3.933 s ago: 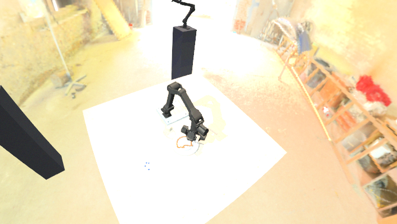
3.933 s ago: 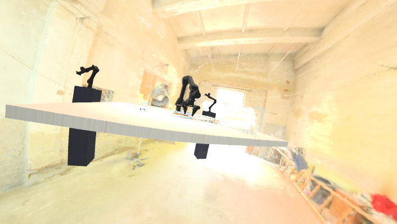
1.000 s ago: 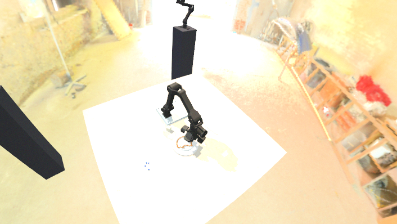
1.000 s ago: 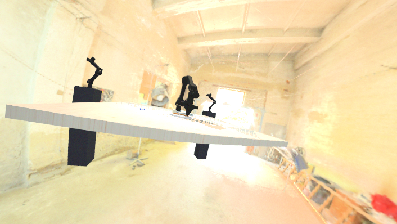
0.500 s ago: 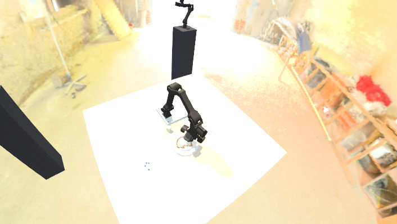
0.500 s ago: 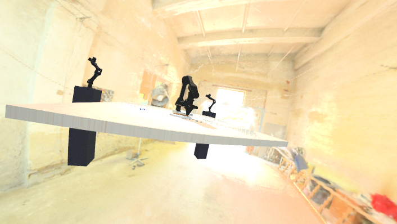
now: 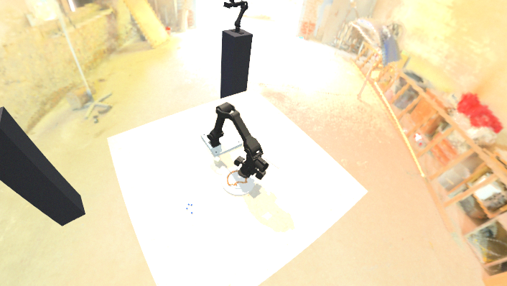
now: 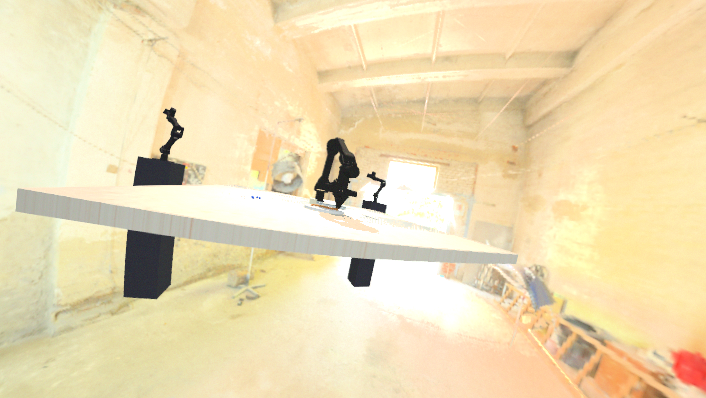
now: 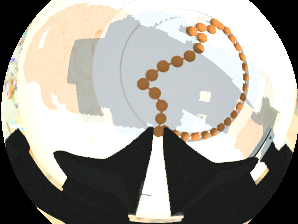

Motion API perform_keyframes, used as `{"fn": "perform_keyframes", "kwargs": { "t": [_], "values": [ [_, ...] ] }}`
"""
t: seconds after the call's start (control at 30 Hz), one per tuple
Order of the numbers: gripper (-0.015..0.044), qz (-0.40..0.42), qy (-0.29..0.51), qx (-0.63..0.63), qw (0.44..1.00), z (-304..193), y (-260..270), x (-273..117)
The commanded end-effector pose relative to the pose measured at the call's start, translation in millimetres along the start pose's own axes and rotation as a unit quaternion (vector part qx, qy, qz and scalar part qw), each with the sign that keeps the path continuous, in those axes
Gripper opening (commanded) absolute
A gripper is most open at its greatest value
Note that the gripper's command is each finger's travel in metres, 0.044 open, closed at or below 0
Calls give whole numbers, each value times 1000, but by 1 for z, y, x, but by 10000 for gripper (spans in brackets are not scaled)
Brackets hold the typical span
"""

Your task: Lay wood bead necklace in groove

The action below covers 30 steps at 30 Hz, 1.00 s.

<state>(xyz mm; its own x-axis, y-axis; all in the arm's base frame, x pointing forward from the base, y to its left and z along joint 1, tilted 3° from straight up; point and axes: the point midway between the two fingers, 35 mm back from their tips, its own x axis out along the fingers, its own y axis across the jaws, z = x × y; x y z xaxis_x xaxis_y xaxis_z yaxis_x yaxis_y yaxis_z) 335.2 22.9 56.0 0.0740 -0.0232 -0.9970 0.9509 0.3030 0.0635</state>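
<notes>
The round bead board [image 7: 238, 194] [image 9: 107, 92] is pale, with a thin circular groove line. The orange-brown wood bead necklace [image 7: 228, 180] [image 9: 177, 61] lies over it. In the wrist view, its right side curves along the circle from top to bottom. Its other side zigzags inward across the middle, with a small bunched kink at the top. The groove's left arc shows without beads. My gripper [image 9: 158, 133] [image 8: 339, 206] is shut on a bead of the necklace near the lower part of the circle. The fingers point down low over the board. Whether the held bead touches the board is unclear.
A few small blue marks [image 7: 189, 208] [image 8: 255, 197] are on the white table top [image 7: 151, 165], away from the board. The arm's pale base plate [image 7: 228, 149] is behind the board. Dark pillars [image 7: 235, 65] stand beyond the table edges, one with another small arm on top.
</notes>
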Motion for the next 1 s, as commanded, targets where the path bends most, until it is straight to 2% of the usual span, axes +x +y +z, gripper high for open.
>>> {"fn": "perform_keyframes", "kwargs": {
  "t": [0.0, 0.37, 0.9, 0.97],
  "values": [
    [0, 2, -3, 3, 1000, 1, 3, -1],
    [0, 2, -3, 3, 1000, 1, 3, 6],
    [420, 2, -3, 3, 1000, 1, 3, -1],
    [440, 1, -1, 2, 1000, 0, 3, 0]
  ]
}}
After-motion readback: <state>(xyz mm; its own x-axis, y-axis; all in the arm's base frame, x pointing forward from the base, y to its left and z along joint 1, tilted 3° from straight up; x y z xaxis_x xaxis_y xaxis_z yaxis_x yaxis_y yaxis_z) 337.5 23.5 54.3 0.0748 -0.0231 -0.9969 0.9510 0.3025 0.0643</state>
